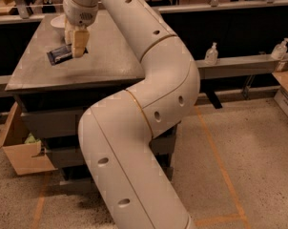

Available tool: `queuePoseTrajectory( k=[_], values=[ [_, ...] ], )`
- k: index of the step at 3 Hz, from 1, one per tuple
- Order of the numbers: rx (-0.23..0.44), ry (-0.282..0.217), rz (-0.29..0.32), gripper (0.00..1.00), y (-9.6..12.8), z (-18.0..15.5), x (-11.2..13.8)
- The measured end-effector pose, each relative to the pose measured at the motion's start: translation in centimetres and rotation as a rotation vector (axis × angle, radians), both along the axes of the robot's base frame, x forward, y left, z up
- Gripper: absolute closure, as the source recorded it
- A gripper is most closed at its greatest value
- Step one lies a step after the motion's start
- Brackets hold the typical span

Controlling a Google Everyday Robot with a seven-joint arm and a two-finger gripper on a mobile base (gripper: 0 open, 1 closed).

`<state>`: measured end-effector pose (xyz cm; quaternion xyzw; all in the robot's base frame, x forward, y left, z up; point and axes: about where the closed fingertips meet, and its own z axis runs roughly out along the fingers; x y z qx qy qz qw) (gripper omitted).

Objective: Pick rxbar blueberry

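The rxbar blueberry (60,55), a small flat dark bar with whitish lettering, sticks out to the left of my gripper (77,53) over the left part of the grey table (106,61). The tan fingers (78,42) point down and are closed on the bar's right end. The bar looks held slightly above the tabletop. My big white arm reaches in from the lower front and hides the middle and right of the table.
A white bowl (57,20) stands on the table just behind the gripper. Two pump bottles (211,54) (280,49) stand on a ledge at the right. An open cardboard box (20,147) sits on the floor at the left.
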<state>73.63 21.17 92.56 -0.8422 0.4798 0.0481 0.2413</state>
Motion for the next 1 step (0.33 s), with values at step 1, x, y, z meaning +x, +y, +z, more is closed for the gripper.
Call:
queuePoseTrajectory(
  k=[1],
  values=[
    [0.0,0.0,0.0,1.0,0.0,0.0,0.0]
  ],
)
